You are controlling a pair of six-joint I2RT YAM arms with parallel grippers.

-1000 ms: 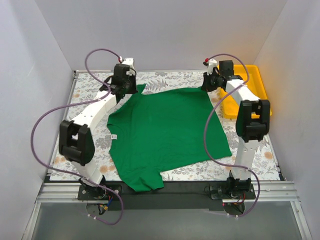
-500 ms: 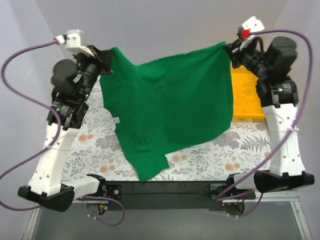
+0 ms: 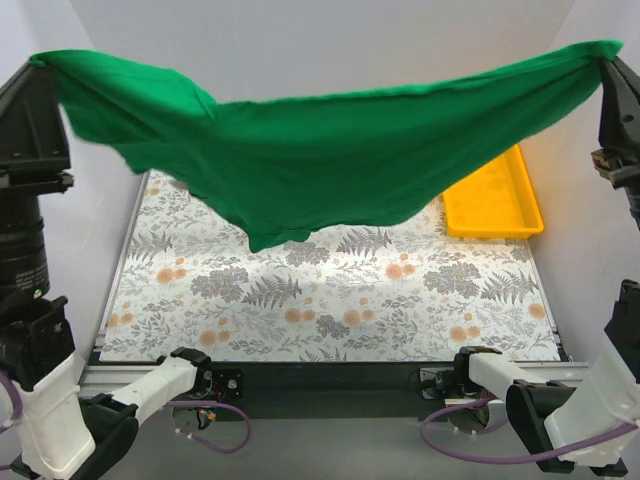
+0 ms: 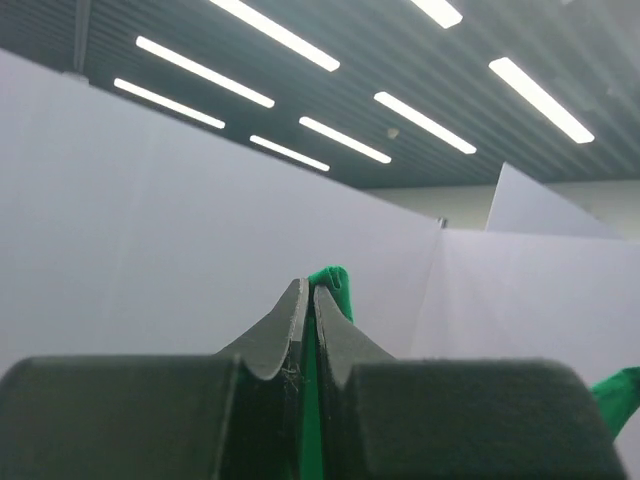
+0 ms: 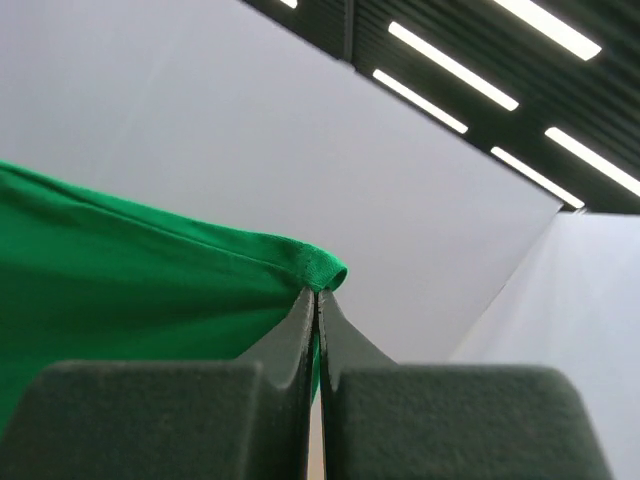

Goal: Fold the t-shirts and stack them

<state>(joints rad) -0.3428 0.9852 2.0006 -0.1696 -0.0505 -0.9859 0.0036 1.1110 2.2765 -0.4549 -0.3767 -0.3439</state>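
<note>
The green t-shirt (image 3: 320,160) hangs stretched in the air high above the table, spanning the whole top view. My left gripper (image 3: 38,62) is shut on its left corner at the upper left. My right gripper (image 3: 610,55) is shut on its right corner at the upper right. In the left wrist view the closed fingertips (image 4: 308,295) pinch a green fold (image 4: 333,285). In the right wrist view the closed gripper (image 5: 317,295) pinches the hemmed edge of the shirt (image 5: 150,290), which spreads to the left. The shirt's lowest point hangs near the table's back middle.
A yellow plastic tray (image 3: 490,200) sits at the table's back right. The floral tablecloth (image 3: 330,300) lies bare under the shirt. White walls close in on three sides. Both arm bases stand at the near edge.
Both arms have risen much higher and spread apart, lifting the shirt fully off the table and pulling it taut between them.
</note>
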